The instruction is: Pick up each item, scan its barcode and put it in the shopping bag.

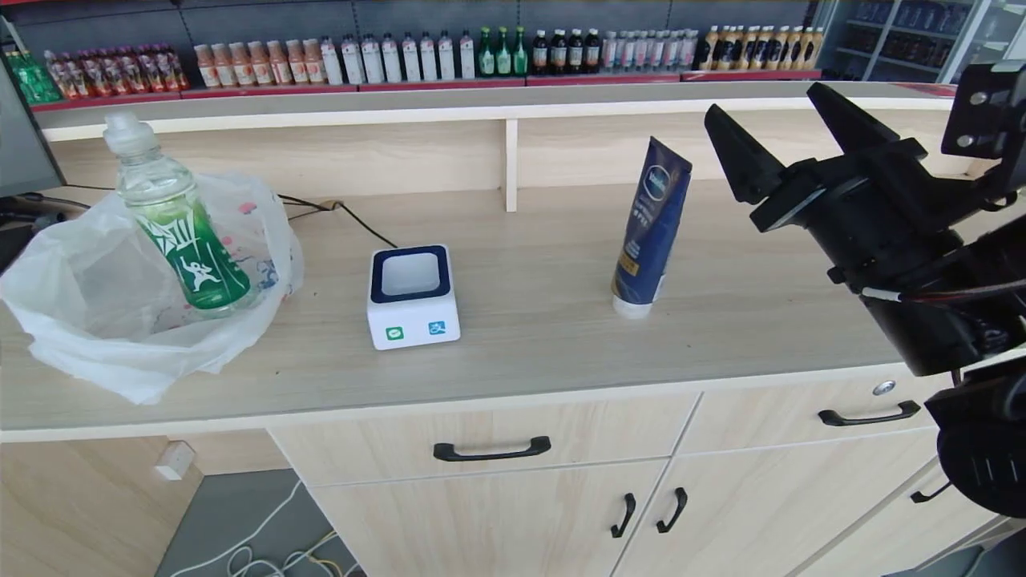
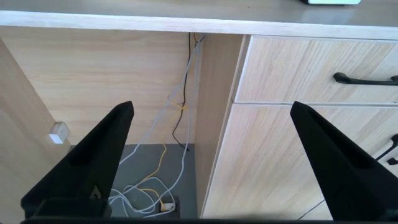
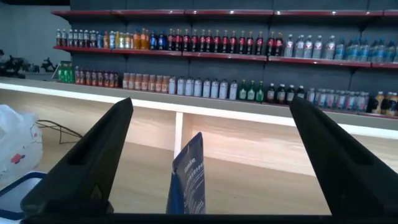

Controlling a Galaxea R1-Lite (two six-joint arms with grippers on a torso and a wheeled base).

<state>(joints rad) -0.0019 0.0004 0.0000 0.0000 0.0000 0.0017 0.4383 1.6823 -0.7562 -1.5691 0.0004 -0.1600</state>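
Note:
A dark blue tube (image 1: pixel 649 228) stands upright on its white cap, right of centre on the wooden counter (image 1: pixel 545 320); the right wrist view has the tube (image 3: pixel 188 180) between my fingers, farther off. My right gripper (image 1: pixel 789 136) hangs open to the right of the tube, above the counter, holding nothing. A white scanner (image 1: pixel 412 296) with a dark blue rim sits mid-counter. At the left, a green-labelled bottle (image 1: pixel 172 220) leans inside the white plastic shopping bag (image 1: pixel 104 320). My left gripper (image 2: pixel 211 162) is open below the counter edge, in front of the cabinet.
A raised wooden back ledge (image 1: pixel 505 112) with a divider borders the counter's far side. Shelves of bottles (image 1: pixel 449 56) line the wall behind. A black cable (image 1: pixel 353 216) runs from the scanner toward the bag. Drawers and cabinet doors (image 1: pixel 497 473) sit below; cables (image 2: pixel 155 186) lie on the floor.

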